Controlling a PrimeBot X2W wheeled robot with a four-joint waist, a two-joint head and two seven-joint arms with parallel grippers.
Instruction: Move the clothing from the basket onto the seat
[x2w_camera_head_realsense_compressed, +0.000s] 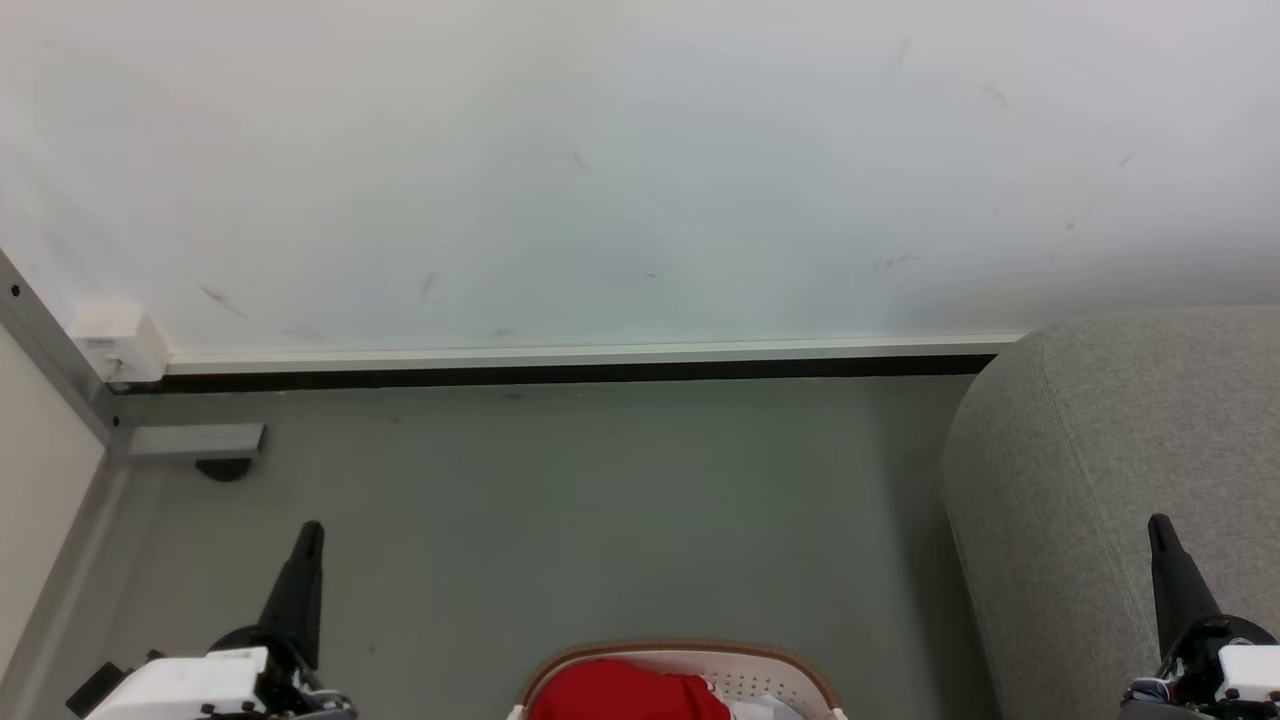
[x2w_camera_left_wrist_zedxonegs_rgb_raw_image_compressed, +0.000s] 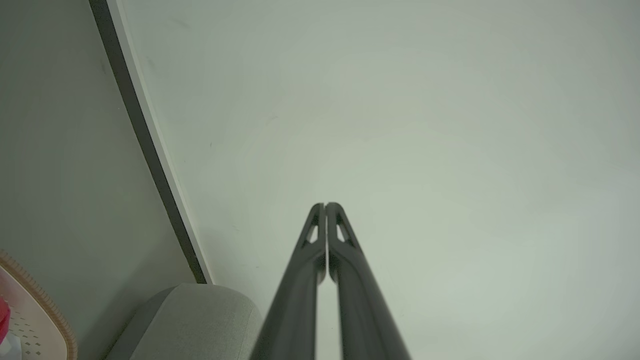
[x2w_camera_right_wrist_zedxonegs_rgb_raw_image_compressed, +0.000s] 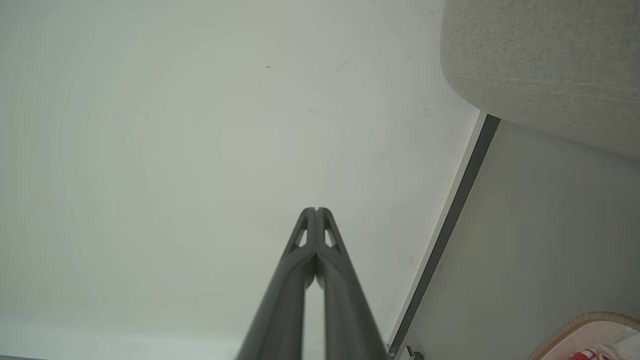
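The white basket (x2w_camera_head_realsense_compressed: 745, 682) with its brown rim sits on the floor at the bottom middle of the head view, cut off by the frame edge. Red clothing (x2w_camera_head_realsense_compressed: 625, 692) lies inside it. The grey upholstered seat (x2w_camera_head_realsense_compressed: 1090, 480) stands to the right. My left gripper (x2w_camera_head_realsense_compressed: 310, 530) points up at the lower left, shut and empty, left of the basket. My right gripper (x2w_camera_head_realsense_compressed: 1160, 525) is shut and empty in front of the seat. In the left wrist view, the left gripper (x2w_camera_left_wrist_zedxonegs_rgb_raw_image_compressed: 325, 205) faces the wall, with the basket (x2w_camera_left_wrist_zedxonegs_rgb_raw_image_compressed: 45, 305) and seat (x2w_camera_left_wrist_zedxonegs_rgb_raw_image_compressed: 195, 320) at the lower left. The right gripper (x2w_camera_right_wrist_zedxonegs_rgb_raw_image_compressed: 316, 210) also faces the wall, with the seat (x2w_camera_right_wrist_zedxonegs_rgb_raw_image_compressed: 545, 65) and basket (x2w_camera_right_wrist_zedxonegs_rgb_raw_image_compressed: 575, 327) at the right.
A white wall (x2w_camera_head_realsense_compressed: 640, 170) with a dark baseboard (x2w_camera_head_realsense_compressed: 560, 376) runs across ahead. A metal frame post (x2w_camera_head_realsense_compressed: 55, 360) with a foot (x2w_camera_head_realsense_compressed: 195, 442) and a small white box (x2w_camera_head_realsense_compressed: 120, 345) stand at the left. Grey floor (x2w_camera_head_realsense_compressed: 600, 510) lies between the wall and the basket.
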